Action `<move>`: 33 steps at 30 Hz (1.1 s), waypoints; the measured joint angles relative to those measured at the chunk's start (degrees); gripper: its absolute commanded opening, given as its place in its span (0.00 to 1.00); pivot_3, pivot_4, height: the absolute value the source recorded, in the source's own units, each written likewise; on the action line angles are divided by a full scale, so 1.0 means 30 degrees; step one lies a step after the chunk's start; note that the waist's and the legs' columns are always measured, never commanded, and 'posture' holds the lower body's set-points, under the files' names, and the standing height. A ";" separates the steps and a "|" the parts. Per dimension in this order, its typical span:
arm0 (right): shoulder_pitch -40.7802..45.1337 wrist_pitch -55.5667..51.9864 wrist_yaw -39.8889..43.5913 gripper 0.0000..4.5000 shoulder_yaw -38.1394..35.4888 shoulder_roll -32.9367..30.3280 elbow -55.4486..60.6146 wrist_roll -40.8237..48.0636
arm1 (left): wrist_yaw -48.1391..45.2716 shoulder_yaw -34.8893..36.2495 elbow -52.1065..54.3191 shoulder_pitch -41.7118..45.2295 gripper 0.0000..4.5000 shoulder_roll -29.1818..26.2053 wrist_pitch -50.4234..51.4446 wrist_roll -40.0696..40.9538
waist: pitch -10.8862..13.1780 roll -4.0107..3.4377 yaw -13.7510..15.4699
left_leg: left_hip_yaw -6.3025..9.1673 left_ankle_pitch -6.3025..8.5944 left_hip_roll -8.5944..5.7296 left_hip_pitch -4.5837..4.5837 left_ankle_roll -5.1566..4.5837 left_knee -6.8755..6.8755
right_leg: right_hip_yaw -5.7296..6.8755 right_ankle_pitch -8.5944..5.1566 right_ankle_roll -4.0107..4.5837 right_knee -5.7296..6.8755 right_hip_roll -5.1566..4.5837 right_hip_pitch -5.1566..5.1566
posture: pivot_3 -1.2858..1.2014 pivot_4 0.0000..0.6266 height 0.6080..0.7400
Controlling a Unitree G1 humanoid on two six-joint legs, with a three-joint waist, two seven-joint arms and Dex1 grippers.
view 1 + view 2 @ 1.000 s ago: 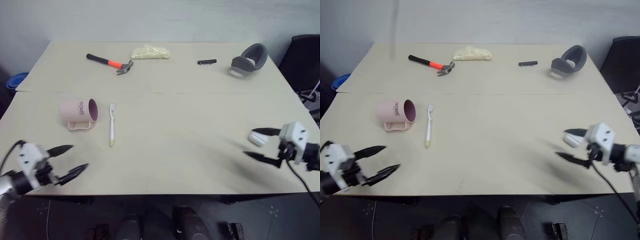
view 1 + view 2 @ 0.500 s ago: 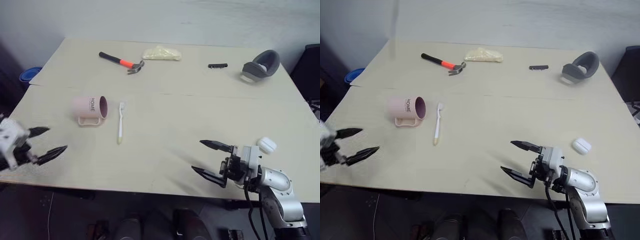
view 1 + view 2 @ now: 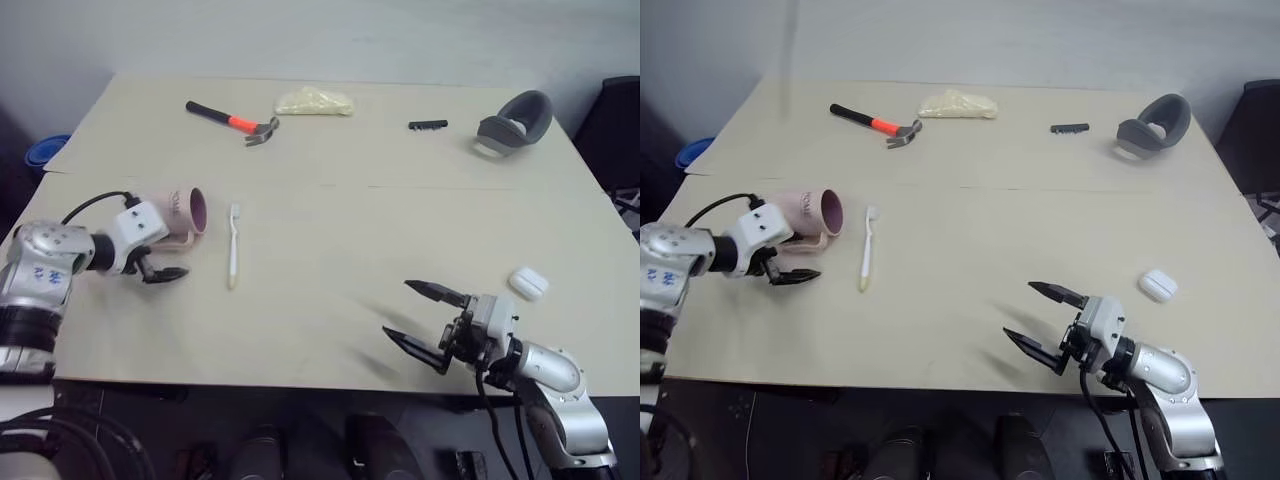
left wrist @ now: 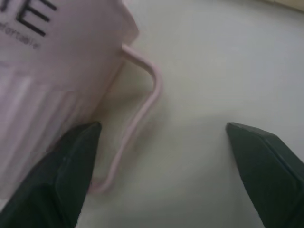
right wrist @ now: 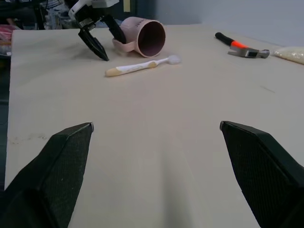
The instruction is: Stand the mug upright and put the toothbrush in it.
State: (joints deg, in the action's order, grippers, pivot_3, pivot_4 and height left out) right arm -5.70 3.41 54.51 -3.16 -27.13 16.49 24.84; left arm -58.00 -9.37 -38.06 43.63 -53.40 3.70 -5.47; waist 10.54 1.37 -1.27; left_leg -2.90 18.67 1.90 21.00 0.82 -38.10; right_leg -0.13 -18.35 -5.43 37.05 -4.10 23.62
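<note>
1. Head views: the pale pink cylindrical mug [image 3: 182,212] with the maroon inside lies on its side on the beige table [image 3: 400,250]. Its long axis runs across me, its mouth faces my right and its loop handle lies flat toward me. My left gripper [image 3: 160,262] sits right at that handle, fingers spread and empty; one finger reaches in by the mug wall, the other lies out over bare table. The slim white toothbrush [image 3: 233,260] with the yellowish handle end lies just past the mug's mouth, pointing away from me. My right gripper [image 3: 425,320] hangs well apart from both, released and empty. The left arm is clearly the nearer one.

2. Left wrist view: the mug [image 4: 57,71] lies just ahead, and my spread fingers [image 4: 71,166] straddle the handle loop; I cannot tell if one touches the ribbed wall.

3. Right wrist view: between my spread fingers [image 5: 61,166] the mug's open mouth faces me far across the table. The toothbrush lies crosswise in front of it.
</note>
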 measured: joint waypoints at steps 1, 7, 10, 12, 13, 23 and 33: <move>-0.0083 -0.0025 -0.0225 1.00 0.0164 0.0063 0.0181 -0.0068 | 0.0047 -0.0209 -0.0645 0.0449 0.74 0.0232 -0.0378 -0.0322 | -0.0001 -0.0001 0.0000 | 0.0000 -0.0012 -0.0020 -0.0011 -0.0022 0.0001 | -0.0011 0.0011 -0.0020 0.0007 -0.0019 -0.0007 | 0.52 0.24 1.00; -0.0653 -0.0102 -0.1150 1.00 0.0224 0.0170 0.1019 -0.0263 | 0.0002 -0.0620 -0.3378 0.1955 0.34 0.1062 -0.1830 -0.0967 | -0.0002 -0.0001 0.0147 | 0.0017 -0.0021 -0.0031 -0.0014 -0.0027 0.0000 | 0.0002 0.0018 -0.0033 0.0019 -0.0029 -0.0013 | 0.52 0.24 1.00; -0.0876 -0.0107 -0.1413 1.00 0.0229 0.0169 0.1185 -0.0279 | -0.0141 -0.0591 -0.4322 0.2317 0.13 0.1263 -0.2277 -0.0969 | -0.0002 -0.0001 0.0260 | 0.0013 -0.0021 -0.0031 -0.0015 -0.0027 -0.0008 | -0.0001 0.0018 -0.0032 0.0022 -0.0028 -0.0012 | 0.52 0.24 1.00; -0.0922 -0.0141 -0.1617 1.00 0.0215 0.0168 0.1246 -0.0289 | -0.0272 -0.0185 -0.4892 0.2475 0.00 0.1476 -0.2558 -0.0721 | -0.0002 -0.0001 0.0290 | 0.0013 -0.0021 -0.0030 -0.0011 -0.0026 -0.0009 | 0.0001 0.0018 -0.0032 0.0024 -0.0020 -0.0006 | 0.52 0.24 1.00; -0.1043 -0.0170 -0.1717 1.00 0.0188 0.0160 0.1259 -0.0291 | -0.0461 0.0452 -0.4920 0.2655 0.00 0.1713 -0.2415 -0.0135 | -0.0002 0.0000 0.0343 | 0.0025 -0.0021 -0.0020 0.0009 -0.0025 -0.0013 | 0.0013 0.0018 -0.0032 0.0021 -0.0021 -0.0002 | 0.52 0.24 1.00; -0.4574 -0.0731 -0.2238 1.00 -0.3989 -0.0814 0.3089 0.1905 | -0.7424 0.4885 0.4002 0.4184 0.00 0.5329 0.6640 1.0358 | -0.0006 0.0012 0.0704 | 0.0064 0.0014 -0.0062 0.0120 -0.0045 -0.0204 | 0.0074 0.0057 -0.0106 -0.0010 -0.0093 -0.0088 | 0.52 0.24 1.00; -0.6671 0.0898 -0.2772 1.00 -0.6034 -0.1077 0.3092 0.0282 | -0.6312 0.1140 0.0153 0.0874 0.00 1.6642 -0.1333 0.8626 | -0.0008 0.0002 0.0781 | 0.0003 0.0100 -0.0118 0.0063 -0.0180 -0.0316 | -0.0035 0.0116 -0.0214 -0.0187 0.0026 -0.0173 | 0.52 0.24 1.00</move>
State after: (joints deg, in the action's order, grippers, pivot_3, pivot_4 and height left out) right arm -25.71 6.10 46.19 -21.26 -30.36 25.77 25.69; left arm -76.93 -5.95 -37.60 46.25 -3.47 -0.30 20.40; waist 10.52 1.38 1.07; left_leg -2.89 18.97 1.54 21.19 0.28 -39.05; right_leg -0.24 -18.00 -6.07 36.49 -4.02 23.10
